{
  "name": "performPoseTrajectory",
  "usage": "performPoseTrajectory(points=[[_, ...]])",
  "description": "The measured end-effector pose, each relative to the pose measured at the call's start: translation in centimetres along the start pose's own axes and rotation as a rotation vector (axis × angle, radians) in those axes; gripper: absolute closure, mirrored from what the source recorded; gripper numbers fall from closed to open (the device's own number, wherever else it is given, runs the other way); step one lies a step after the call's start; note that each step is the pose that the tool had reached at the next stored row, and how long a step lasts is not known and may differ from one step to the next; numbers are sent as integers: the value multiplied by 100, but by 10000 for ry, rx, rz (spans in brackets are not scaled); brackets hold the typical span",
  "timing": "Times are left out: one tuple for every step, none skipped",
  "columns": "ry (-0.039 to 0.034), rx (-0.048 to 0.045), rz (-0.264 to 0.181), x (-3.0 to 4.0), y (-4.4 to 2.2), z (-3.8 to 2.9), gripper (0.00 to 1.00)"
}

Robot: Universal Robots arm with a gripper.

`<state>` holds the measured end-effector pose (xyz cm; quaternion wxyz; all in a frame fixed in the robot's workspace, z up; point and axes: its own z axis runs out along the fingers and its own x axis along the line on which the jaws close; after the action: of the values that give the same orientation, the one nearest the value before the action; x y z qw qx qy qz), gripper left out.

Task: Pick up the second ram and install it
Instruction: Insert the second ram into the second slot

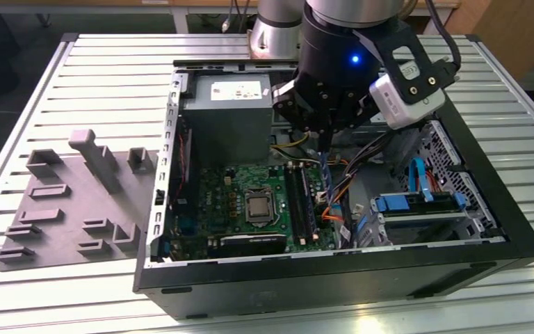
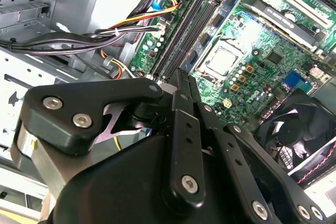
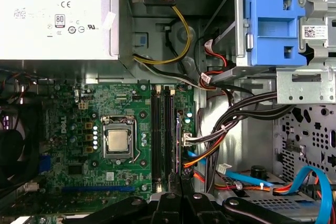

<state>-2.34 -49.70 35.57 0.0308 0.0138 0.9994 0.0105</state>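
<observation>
Exterior view: we are seeing the tool (image 1: 325,136) hanging over the open computer case (image 1: 341,282) on the slatted tabletop (image 1: 81,69), clenched on the second ram (image 1: 327,165). The stick is pointing down from the fingers toward the green motherboard (image 1: 239,202), at the exterior view's right of the grey power supply (image 1: 225,104). This view is also showing the grey holder tray (image 1: 72,202), lying outside the case at the exterior view's left.

First wrist view: we are looking along the ram (image 3: 177,145), which is appearing edge-on as a thin dark line just beside the long black slots (image 3: 163,135), on the side away from the processor socket (image 3: 118,140). We cannot tell whether it is touching the board. The blue drive bracket (image 3: 278,19) is showing here.

Second wrist view: we are finding the tool (image 2: 178,95) pressing together on the ram's narrow edge (image 2: 177,77), with a black fan (image 2: 294,124) showing beside the motherboard.
</observation>
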Motion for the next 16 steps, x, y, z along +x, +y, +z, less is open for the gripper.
performPoseTrajectory(points=[[0,1,0,0,0,2,88],[1,0,0,1,0,4,88],[0,0,-1,1,0,6,88],[0,0,0,2,0,8,88],[0,0,0,2,0,11,88],[0,0,0,3,0,13,88],[0,-1,0,4,0,16,88],[0,0,0,5,0,18,88],[0,-1,0,6,0,22,88],[-1,-2,0,6,-1,25,88],[0,-1,-1,7,-1,28,88],[0,0,0,8,-1,32,88],[-1,-1,0,9,-1,36,88],[0,1,0,10,-1,38,88],[-1,0,0,10,-1,42,88],[0,0,0,11,-1,45,88]])
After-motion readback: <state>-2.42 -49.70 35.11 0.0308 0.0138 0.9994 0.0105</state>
